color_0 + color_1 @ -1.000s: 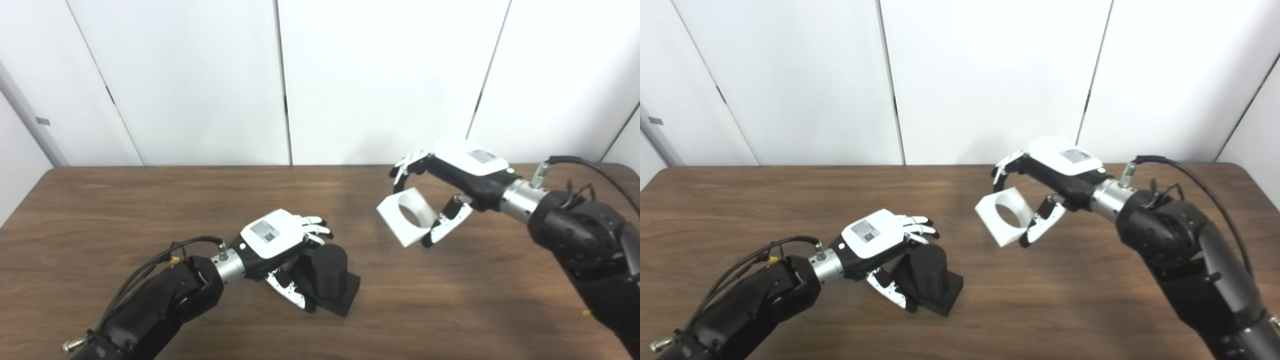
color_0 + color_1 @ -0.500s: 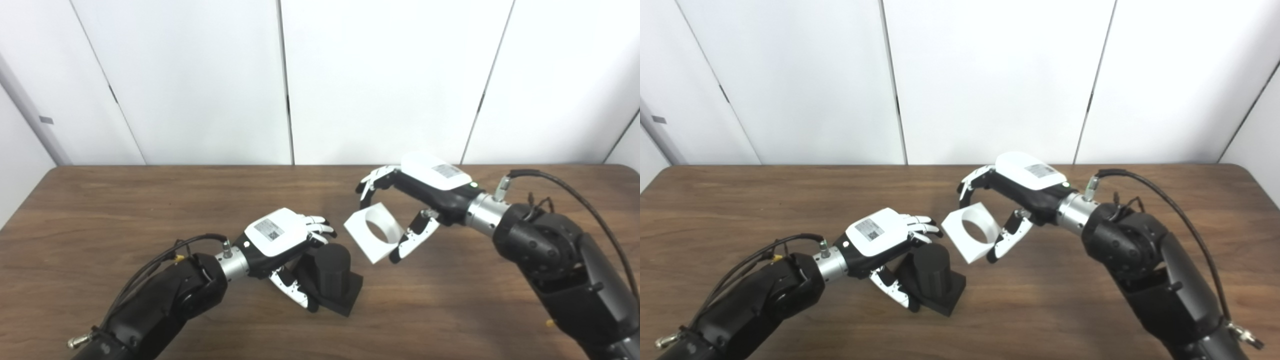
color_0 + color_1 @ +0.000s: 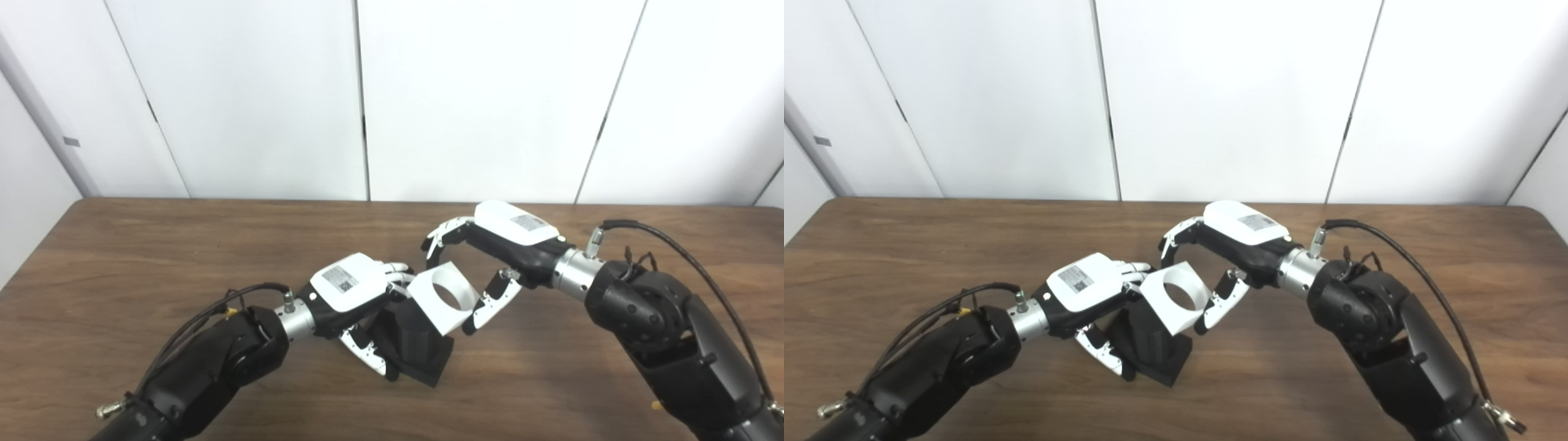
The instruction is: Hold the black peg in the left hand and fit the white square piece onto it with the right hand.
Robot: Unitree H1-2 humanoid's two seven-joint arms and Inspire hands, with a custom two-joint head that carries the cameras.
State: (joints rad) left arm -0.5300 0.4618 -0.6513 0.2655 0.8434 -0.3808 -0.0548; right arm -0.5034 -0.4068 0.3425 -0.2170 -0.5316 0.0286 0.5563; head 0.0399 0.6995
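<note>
Right hand [image 3: 490, 257] at frame centre grips white square plastic piece with round hole [image 3: 442, 297], tilted to meet black cylindrical peg [image 3: 416, 343] steadied in left hand's [image 3: 355, 300] grasp.

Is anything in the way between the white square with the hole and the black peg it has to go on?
Nothing visible is. The right robot hand holds the white square piece tilted right at the top of the black peg, which the left robot hand grips. Its fingers sit very near the piece's edge, so they could get bumped.

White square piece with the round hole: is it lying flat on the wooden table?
No, the right hand holds the white square piece tilted in the air, above the black peg.
</note>
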